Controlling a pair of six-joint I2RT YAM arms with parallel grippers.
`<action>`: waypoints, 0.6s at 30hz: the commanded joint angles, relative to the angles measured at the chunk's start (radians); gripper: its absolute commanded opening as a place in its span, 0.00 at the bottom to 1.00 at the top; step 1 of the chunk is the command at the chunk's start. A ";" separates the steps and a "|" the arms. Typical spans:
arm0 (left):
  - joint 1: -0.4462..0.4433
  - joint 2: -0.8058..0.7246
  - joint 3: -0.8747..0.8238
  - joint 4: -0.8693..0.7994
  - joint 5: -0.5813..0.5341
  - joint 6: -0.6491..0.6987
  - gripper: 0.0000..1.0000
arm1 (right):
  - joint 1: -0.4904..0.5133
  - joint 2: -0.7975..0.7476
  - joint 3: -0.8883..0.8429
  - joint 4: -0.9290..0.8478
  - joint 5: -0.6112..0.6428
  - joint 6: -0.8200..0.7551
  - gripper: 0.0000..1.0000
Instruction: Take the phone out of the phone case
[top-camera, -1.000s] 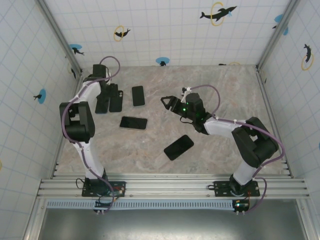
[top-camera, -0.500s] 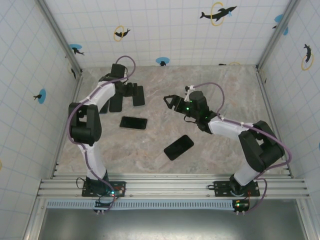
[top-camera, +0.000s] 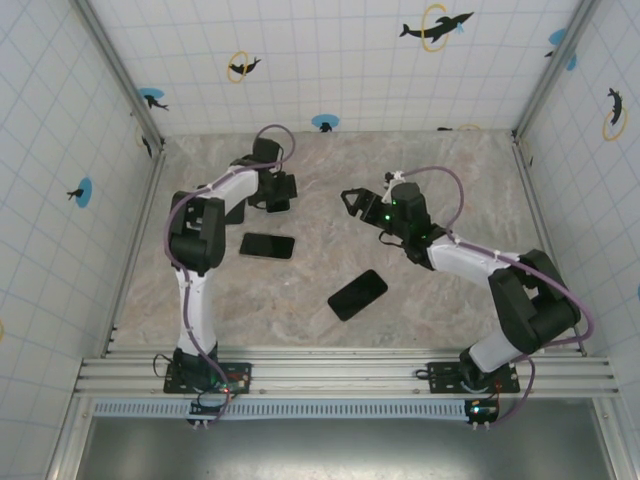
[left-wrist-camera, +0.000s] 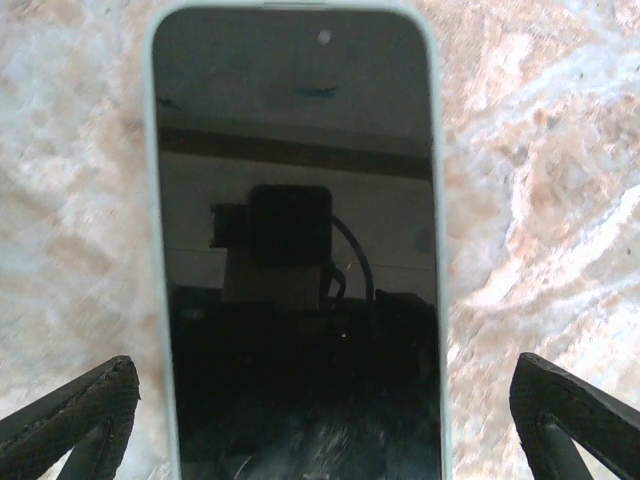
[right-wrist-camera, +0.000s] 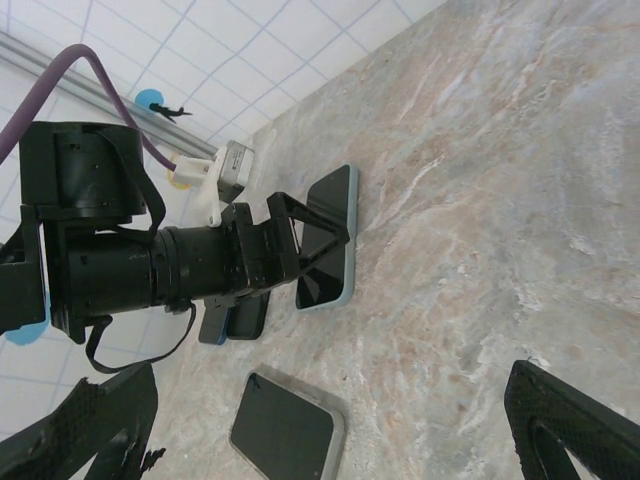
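Note:
The phone (left-wrist-camera: 295, 250) lies screen up on the marble table, still inside its pale blue phone case (left-wrist-camera: 441, 300). My left gripper (left-wrist-camera: 320, 440) hangs over its lower end, open, one finger on each side and neither touching it. In the top view the left gripper (top-camera: 279, 187) covers most of the phone (top-camera: 276, 206) at the back left. The right wrist view has the left gripper's fingers (right-wrist-camera: 300, 225) straddling the phone (right-wrist-camera: 325, 250) in its case (right-wrist-camera: 349, 270). My right gripper (top-camera: 352, 200) hovers open and empty right of it, above bare table.
A phone in a grey case (top-camera: 267, 245) lies in front of the left gripper, also seen as the grey-cased phone (right-wrist-camera: 285, 432). A black phone (top-camera: 357, 294) lies mid-table. Two dark phones (right-wrist-camera: 232, 318) rest beside the left arm. Tiled walls (top-camera: 60, 150) enclose the table.
The left arm swung right from the two dark phones to above the pale-cased phone. Both grippers opened wider. The right gripper drifted slightly right.

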 joint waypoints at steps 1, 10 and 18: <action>-0.005 0.040 0.068 -0.017 -0.067 -0.015 0.98 | -0.011 -0.035 -0.023 0.000 0.017 0.009 0.92; -0.004 0.172 0.199 -0.078 -0.105 -0.010 0.98 | -0.026 -0.029 -0.031 0.016 0.008 0.024 0.91; -0.002 0.196 0.220 -0.134 -0.131 -0.028 0.88 | -0.035 -0.029 -0.038 0.022 0.001 0.032 0.90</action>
